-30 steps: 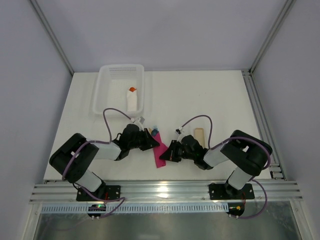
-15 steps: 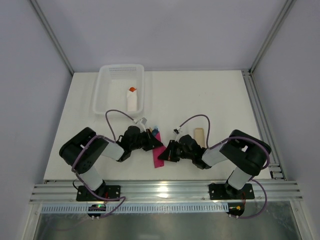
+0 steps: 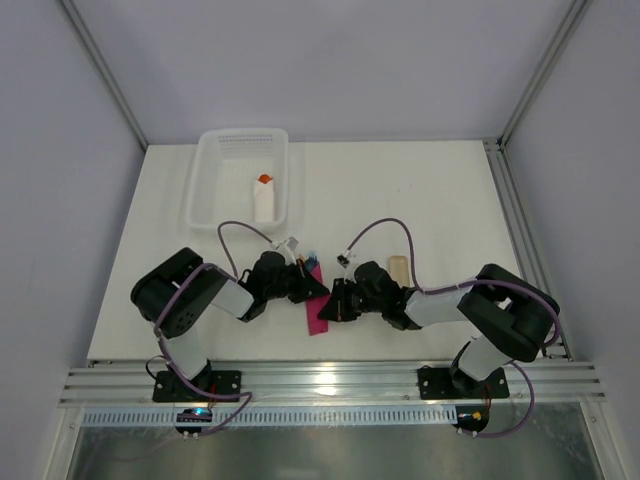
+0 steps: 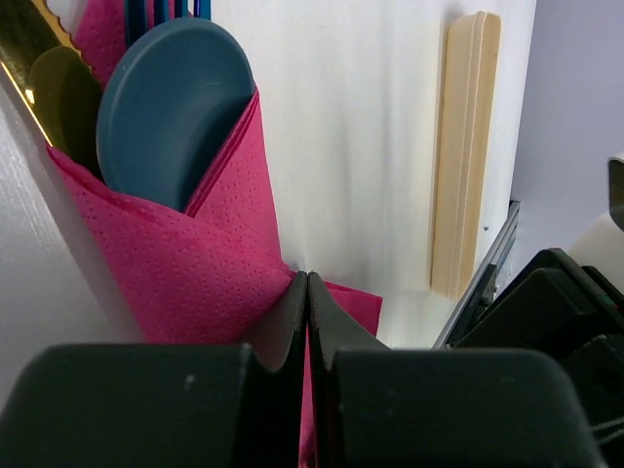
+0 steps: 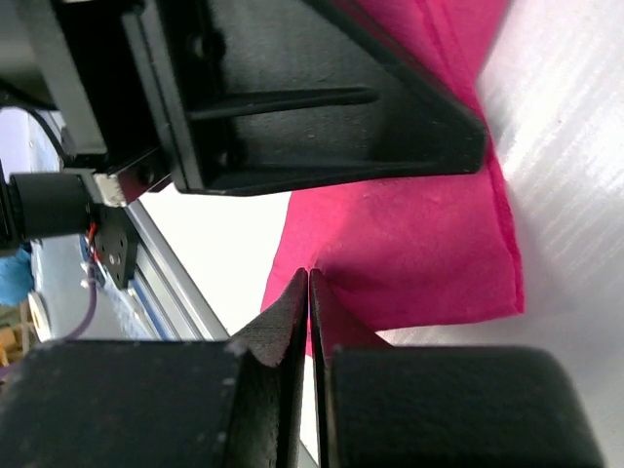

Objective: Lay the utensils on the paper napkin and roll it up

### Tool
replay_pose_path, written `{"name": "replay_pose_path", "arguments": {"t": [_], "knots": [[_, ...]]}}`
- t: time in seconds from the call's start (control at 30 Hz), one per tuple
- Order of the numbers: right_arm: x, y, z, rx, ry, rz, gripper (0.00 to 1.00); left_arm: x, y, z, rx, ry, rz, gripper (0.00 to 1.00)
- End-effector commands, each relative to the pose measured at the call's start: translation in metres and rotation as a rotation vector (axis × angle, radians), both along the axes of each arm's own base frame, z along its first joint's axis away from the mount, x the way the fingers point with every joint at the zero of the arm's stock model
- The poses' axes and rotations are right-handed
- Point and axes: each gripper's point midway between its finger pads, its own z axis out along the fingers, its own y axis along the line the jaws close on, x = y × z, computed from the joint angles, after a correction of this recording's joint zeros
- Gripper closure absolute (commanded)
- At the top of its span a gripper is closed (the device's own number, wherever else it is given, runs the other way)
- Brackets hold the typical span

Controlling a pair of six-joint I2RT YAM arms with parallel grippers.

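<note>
The magenta paper napkin point(image 3: 316, 308) lies folded into a narrow strip between my two grippers, wrapped around the utensils. In the left wrist view the napkin point(image 4: 166, 263) cups the blue spoon point(image 4: 166, 107), with the yellow knife point(image 4: 34, 54) at its left and the blue fork tines point(image 4: 161, 10) above. The utensil tips point(image 3: 310, 261) stick out of the far end. My left gripper point(image 3: 318, 289) point(image 4: 308, 278) is shut, pinching a napkin fold. My right gripper point(image 3: 329, 307) point(image 5: 309, 273) is shut on the napkin's point(image 5: 409, 234) edge, close under the left gripper's black fingers point(image 5: 292, 97).
A long beige strip point(image 3: 398, 268) point(image 4: 463, 146) lies just right of the napkin, beside the right arm. A white basket point(image 3: 210, 190) at the back left holds a white roll with an orange tip point(image 3: 263, 200). Aluminium rails point(image 3: 320, 380) run along the near edge.
The left arm has swung in to the right and the right gripper has stayed in place, so both are at the napkin. The napkin is still folded around the utensils.
</note>
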Motion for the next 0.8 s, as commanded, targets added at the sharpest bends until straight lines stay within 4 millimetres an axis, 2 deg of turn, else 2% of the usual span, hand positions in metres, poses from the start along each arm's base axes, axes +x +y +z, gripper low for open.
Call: {"name": "replay_pose_path", "arguments": {"t": [0.0,0.13,0.37,0.5,0.63,0.77], "knots": [[0.005,0.007,0.02,0.021,-0.09,0.089,0.95,-0.011,0.015,-0.036,0.132,0.072,-0.008,1.0],[0.002,0.017,0.025,0.057,-0.085,0.147,0.95,-0.012,0.014,-0.037,0.131,0.075,-0.013,1.0],[-0.002,0.023,0.014,0.1,-0.036,0.168,0.96,-0.013,0.012,-0.038,0.122,0.083,-0.02,1.0],[-0.01,0.016,-0.006,0.083,0.016,0.159,0.96,-0.013,0.013,-0.04,0.129,0.087,-0.021,1.0],[-0.019,0.008,-0.016,0.081,0.047,0.149,0.96,-0.012,0.014,-0.041,0.132,0.089,-0.015,1.0],[-0.028,0.003,-0.018,0.101,0.069,0.147,0.96,-0.012,0.014,-0.045,0.14,0.1,-0.015,1.0]]}}
